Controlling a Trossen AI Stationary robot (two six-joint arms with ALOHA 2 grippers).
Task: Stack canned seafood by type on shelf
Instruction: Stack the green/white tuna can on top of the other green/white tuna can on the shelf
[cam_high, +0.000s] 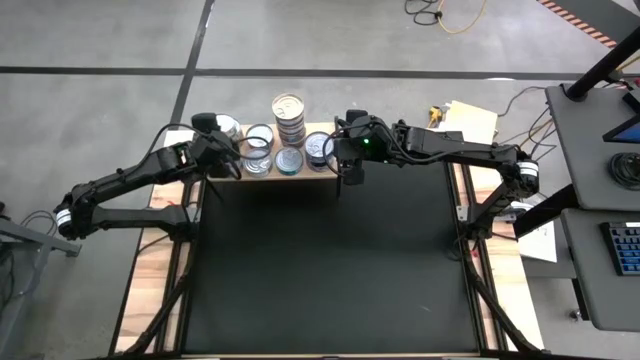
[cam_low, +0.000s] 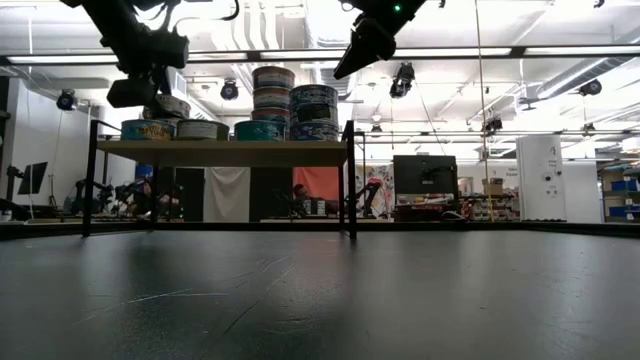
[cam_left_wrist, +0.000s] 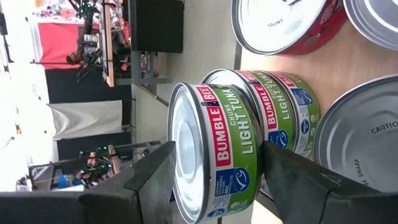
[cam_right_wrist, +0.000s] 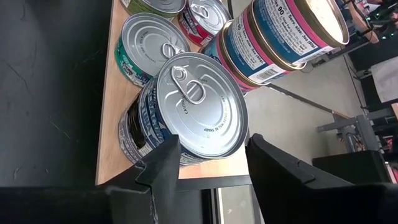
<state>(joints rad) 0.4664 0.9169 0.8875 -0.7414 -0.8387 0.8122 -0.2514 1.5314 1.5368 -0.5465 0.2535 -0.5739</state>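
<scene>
A green-labelled tuna can (cam_left_wrist: 214, 158) sits between the fingers of the left gripper (cam_high: 222, 150), clenched on it just above a matching can (cam_left_wrist: 273, 112) at the left end of the wooden shelf (cam_high: 225, 176). Other tins stand along the shelf, with the tallest stack (cam_high: 290, 118) near its middle. The right gripper (cam_right_wrist: 208, 165) hangs with fingers apart over a silver-topped stack (cam_right_wrist: 186, 106) at the shelf's right end.

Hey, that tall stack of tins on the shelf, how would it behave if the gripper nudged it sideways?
The tall stack of tins stands higher than its neighbours on the shelf, so it probably tips or shears apart rather than sliding whole. The tins look like smooth metal, so layers may slip over each other. Each seems rigid and unlikely to dent from a light push.
</scene>
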